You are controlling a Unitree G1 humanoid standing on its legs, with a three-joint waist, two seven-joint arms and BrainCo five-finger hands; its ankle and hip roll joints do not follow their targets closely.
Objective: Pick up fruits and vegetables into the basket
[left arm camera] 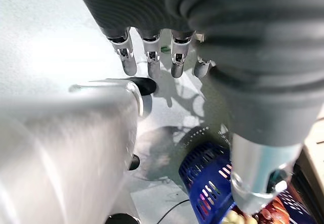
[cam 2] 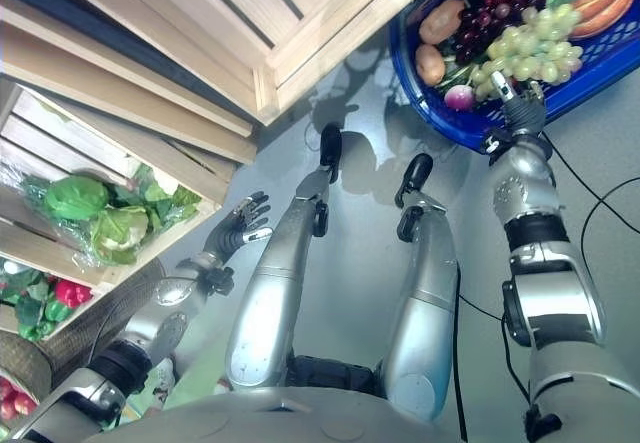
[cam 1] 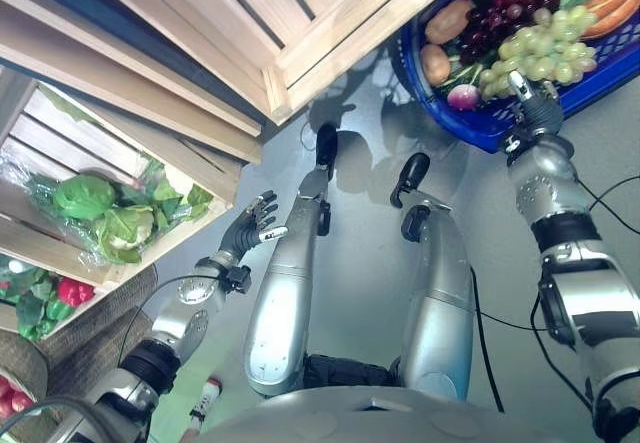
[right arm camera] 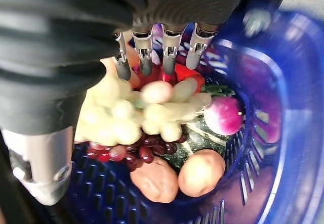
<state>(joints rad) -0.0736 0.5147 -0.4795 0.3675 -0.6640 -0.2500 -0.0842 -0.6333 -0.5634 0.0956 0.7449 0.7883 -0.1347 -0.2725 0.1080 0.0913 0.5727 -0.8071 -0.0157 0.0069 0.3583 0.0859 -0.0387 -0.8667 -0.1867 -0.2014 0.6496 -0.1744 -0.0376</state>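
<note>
Right hand (right arm camera: 152, 11) open over green grapes (right arm camera: 136, 113) in basket (right arm camera: 253, 143).

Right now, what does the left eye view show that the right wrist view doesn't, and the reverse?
Left eye view alone: the wooden crates, the bagged greens and the left hand, open above the floor. Right wrist view alone: a closer look at the striped dark-green vegetable under the pile. Both: the blue basket, green grapes, red grapes, two potatoes, a radish and the open right hand.

Pale wooden crates (cam 1: 300, 23) stand in tiers from the left to the top middle above a grey floor (cam 1: 370, 203), their open tops facing up.
</note>
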